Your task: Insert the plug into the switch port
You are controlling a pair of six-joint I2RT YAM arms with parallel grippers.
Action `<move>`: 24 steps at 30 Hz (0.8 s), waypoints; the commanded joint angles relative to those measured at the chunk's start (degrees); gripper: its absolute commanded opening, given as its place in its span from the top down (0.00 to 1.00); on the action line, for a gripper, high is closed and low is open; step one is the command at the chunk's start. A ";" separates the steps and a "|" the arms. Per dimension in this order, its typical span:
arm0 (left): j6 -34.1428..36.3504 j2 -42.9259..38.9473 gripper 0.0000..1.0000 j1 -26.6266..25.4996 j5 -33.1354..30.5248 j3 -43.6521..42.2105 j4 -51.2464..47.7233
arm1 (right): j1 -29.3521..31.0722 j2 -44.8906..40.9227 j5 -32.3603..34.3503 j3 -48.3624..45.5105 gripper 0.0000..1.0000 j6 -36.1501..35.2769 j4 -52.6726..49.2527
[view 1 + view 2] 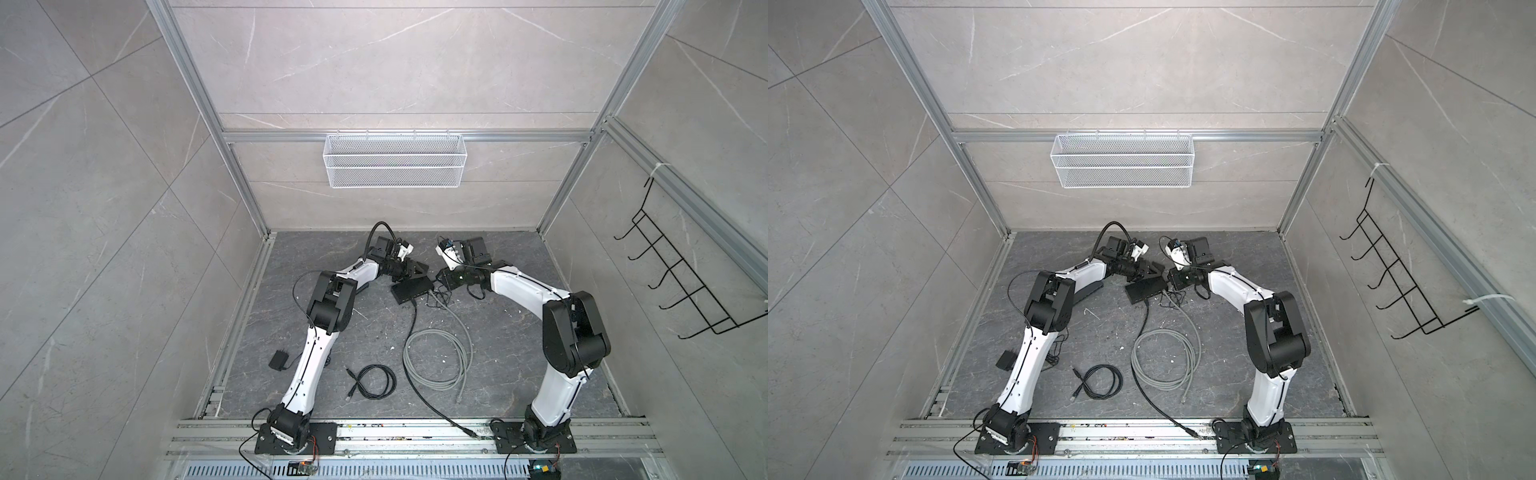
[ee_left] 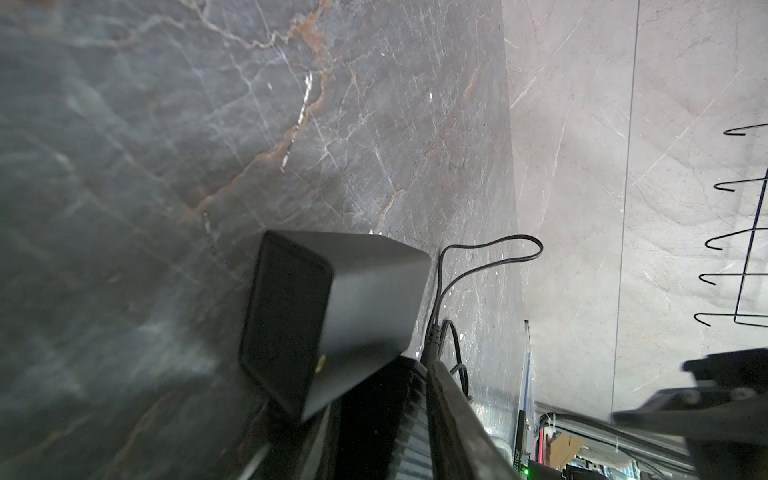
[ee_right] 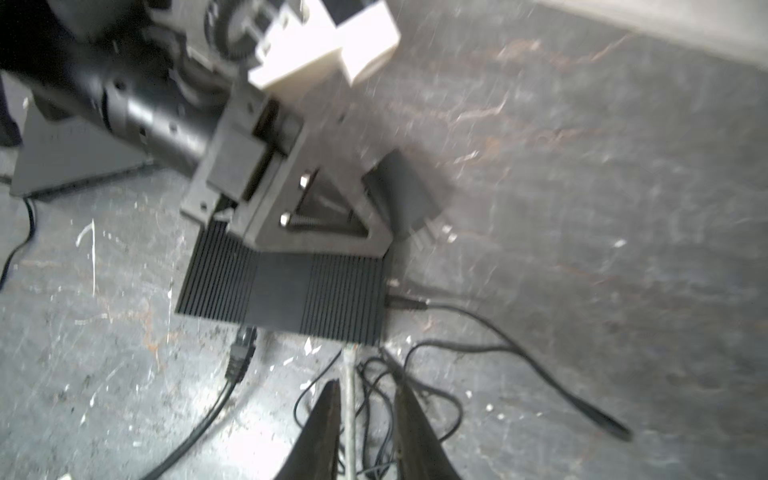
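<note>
Above cable [image 3: 350, 395], right jaws apart, plug [image 3: 348, 354] ahead

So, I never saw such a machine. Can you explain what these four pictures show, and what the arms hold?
These are two white-and-black robot arms, left and right, each ending in a two-finger gripper. Two pictures look down from above; the other two come from cameras on the wrists. On the dark grey marbled table lie a black ribbed switch box, a coiled grey cable, a coiled black cable and a small black power adapter. The left gripper sits at the switch box's far edge; its grip is unclear. The right gripper is open, and the grey cable runs below its jaws to the box.
</note>
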 commanded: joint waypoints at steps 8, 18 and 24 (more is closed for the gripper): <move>-0.40 -1.43 0.61 0.04 -4.54 -1.75 -5.31 | 3.63 2.67 2.13 1.47 0.74 0.43 -6.69; -0.07 -1.59 0.61 -0.30 -4.39 -1.94 -5.31 | 4.92 7.51 7.56 5.90 0.76 -0.57 -13.42; -0.02 -1.84 0.61 -0.36 -4.32 -2.41 -5.16 | 5.80 10.34 11.14 9.16 0.78 -0.90 -15.29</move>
